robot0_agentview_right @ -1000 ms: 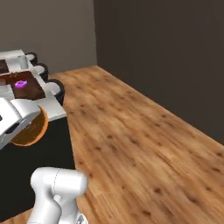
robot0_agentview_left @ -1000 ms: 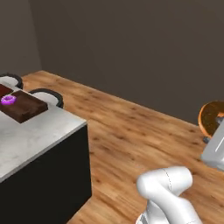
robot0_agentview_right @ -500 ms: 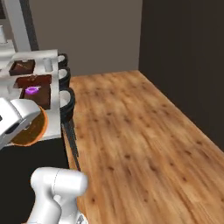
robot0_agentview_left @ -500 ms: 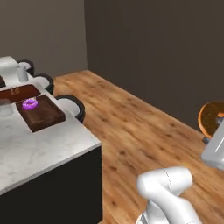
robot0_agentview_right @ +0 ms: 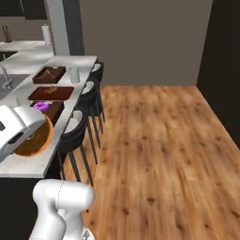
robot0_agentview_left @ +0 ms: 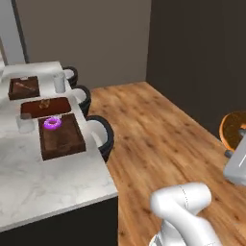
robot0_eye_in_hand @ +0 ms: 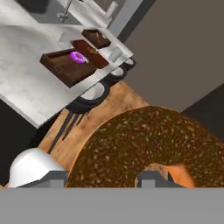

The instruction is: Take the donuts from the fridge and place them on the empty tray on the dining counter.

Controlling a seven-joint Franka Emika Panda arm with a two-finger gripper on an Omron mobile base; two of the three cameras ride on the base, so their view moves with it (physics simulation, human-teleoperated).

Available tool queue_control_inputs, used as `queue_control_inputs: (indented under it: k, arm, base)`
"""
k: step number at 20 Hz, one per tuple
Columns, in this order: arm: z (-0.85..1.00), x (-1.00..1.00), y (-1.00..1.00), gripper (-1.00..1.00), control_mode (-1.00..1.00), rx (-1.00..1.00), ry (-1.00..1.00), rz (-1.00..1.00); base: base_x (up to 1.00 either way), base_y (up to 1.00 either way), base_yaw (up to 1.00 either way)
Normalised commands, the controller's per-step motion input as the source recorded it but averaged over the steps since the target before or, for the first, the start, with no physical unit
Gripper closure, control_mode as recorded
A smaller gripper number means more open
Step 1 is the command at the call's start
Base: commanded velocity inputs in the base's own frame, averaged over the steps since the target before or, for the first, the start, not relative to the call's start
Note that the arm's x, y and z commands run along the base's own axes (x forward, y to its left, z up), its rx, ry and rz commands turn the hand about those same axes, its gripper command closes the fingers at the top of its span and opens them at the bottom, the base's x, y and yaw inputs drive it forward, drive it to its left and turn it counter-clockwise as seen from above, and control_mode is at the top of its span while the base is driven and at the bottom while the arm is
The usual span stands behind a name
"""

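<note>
Our fingers [robot0_eye_in_hand: 146,180] are squeezed on the orange-brown donut [robot0_eye_in_hand: 153,148], up above the wooden floor [robot0_agentview_left: 158,139]. The purple donut [robot0_agentview_left: 52,123] sits on the big brown tray [robot0_agentview_left: 62,141] on the marble counter [robot0_agentview_left: 43,178].

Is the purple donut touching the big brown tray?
Touching. The left base view shows the purple donut lying flat on the tray, near its far edge, with no gap.

I'm in a home kitchen: marble dining counter [robot0_agentview_left: 43,185] with inset sink [robot0_agentview_right: 8,84], black bar stools [robot0_agentview_right: 77,129] alongside, plank wood floor [robot0_agentview_right: 159,154], brown trays [robot0_agentview_left: 60,139].
</note>
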Motion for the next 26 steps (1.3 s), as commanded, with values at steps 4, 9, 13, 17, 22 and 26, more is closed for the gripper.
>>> queue_control_inputs:
  k: [4, 9, 13, 17, 22, 26]
  arm:
    - [0.0, 0.0, 0.0, 1.0, 1.0, 0.0, 0.0, 0.0]
    - [0.0, 0.0, 0.0, 1.0, 1.0, 0.0, 0.0, 0.0]
    - [0.0, 0.0, 0.0, 1.0, 1.0, 0.0, 0.0, 0.0]
    - [0.0, 0.0, 0.0, 1.0, 1.0, 0.0, 0.0, 0.0]
    - [0.0, 0.0, 0.0, 1.0, 1.0, 0.0, 0.0, 0.0]
    - [0.0, 0.0, 0.0, 1.0, 1.0, 0.0, 0.0, 0.0]
  base:
    - [1.0, 0.0, 0.64]
    - [1.0, 0.0, 0.72]
    - [1.0, -0.01, 0.73]
    - [1.0, -0.2, 0.65]
    - [1.0, -0.39, 0.57]
    - [1.0, -0.56, 0.5]
